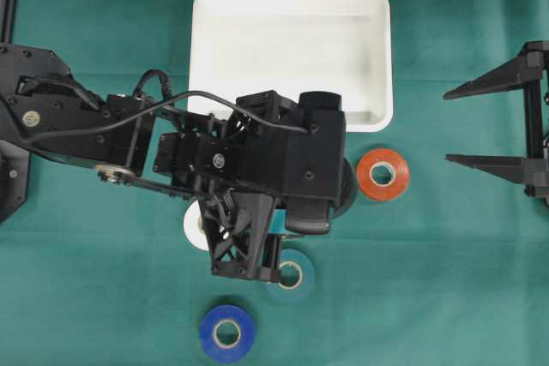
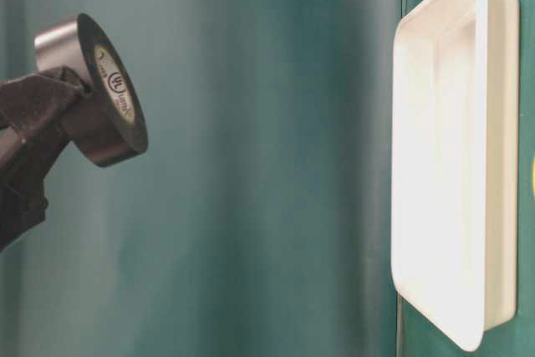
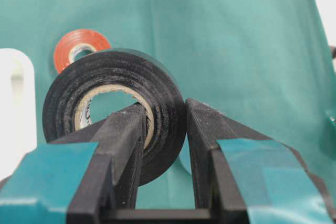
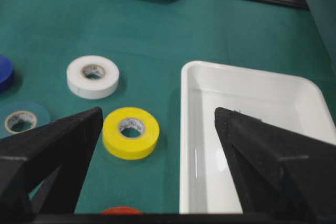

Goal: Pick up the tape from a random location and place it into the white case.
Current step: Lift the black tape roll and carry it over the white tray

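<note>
— At the left of the table, what was the left gripper (image 3: pixel 165 124) doing?

— Its fingers (image 3: pixel 126 145) were clamped on the wall of a black tape roll (image 3: pixel 113 111), one inside the core, one outside, with the roll lifted clear of the green cloth.

— So the pickup was done?

— It looked so. The placing was left: the white case (image 1: pixel 292 19) sat empty, and the roll hung apart from it.

— And further right?

— An orange roll (image 1: pixel 383 174) lay just beside the case. The right gripper (image 1: pixel 493 122) waited at the table's edge, fingers spread wide, holding nothing.

— Any writing?

— A printed mark on the black roll's core label, too small to read.
</note>
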Tool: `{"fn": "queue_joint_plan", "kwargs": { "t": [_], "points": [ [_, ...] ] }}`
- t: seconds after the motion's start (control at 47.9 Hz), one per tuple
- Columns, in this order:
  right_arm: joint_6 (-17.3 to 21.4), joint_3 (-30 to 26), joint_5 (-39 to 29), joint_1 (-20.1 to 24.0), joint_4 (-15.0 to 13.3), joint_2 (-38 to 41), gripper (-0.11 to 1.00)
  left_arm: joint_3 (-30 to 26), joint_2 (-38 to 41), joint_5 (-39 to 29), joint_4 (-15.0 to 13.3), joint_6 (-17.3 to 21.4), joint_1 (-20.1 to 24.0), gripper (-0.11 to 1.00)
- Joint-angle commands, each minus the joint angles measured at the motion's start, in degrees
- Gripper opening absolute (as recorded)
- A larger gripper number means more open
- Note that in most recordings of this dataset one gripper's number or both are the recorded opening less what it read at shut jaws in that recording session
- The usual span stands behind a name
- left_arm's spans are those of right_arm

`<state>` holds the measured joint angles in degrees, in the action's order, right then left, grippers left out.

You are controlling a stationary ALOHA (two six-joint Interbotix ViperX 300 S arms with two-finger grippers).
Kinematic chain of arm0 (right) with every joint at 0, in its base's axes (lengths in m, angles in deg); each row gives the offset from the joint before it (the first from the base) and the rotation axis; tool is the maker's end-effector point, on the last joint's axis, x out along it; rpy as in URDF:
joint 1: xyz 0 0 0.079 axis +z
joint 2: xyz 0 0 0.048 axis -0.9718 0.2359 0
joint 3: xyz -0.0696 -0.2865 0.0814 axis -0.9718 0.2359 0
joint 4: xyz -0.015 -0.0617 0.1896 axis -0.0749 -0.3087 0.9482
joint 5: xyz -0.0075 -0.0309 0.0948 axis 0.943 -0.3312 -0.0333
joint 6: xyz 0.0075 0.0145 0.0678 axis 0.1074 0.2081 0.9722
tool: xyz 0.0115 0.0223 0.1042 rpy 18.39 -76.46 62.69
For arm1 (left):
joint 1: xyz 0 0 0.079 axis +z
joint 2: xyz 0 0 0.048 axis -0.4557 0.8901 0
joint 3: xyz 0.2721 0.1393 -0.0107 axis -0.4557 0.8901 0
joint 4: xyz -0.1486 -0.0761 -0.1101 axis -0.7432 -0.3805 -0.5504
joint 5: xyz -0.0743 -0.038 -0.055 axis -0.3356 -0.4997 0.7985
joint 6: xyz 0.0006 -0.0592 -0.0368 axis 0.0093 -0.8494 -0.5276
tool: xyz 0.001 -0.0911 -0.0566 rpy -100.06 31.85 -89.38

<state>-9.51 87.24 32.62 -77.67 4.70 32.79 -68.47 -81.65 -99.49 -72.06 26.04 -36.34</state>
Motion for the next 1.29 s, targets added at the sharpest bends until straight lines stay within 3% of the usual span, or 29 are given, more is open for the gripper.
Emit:
{"fn": "queue_joint_plan", "kwargs": {
  "t": [0.0,0.773,1.274],
  "points": [
    [0.1,-1.6,0.3,0.0,-0.1,0.2,0.91,-1.3,-1.8,0.3,0.3,0.0,0.0,0.18],
    [0.1,-1.6,0.2,0.0,-0.1,0.3,0.91,-1.1,-1.8,0.2,0.3,0.0,0.4,0.18],
    [0.0,-1.6,-0.8,0.0,-0.5,0.2,0.91,-0.4,-1.1,0.3,0.3,0.3,12.0,0.18]
  ]
}}
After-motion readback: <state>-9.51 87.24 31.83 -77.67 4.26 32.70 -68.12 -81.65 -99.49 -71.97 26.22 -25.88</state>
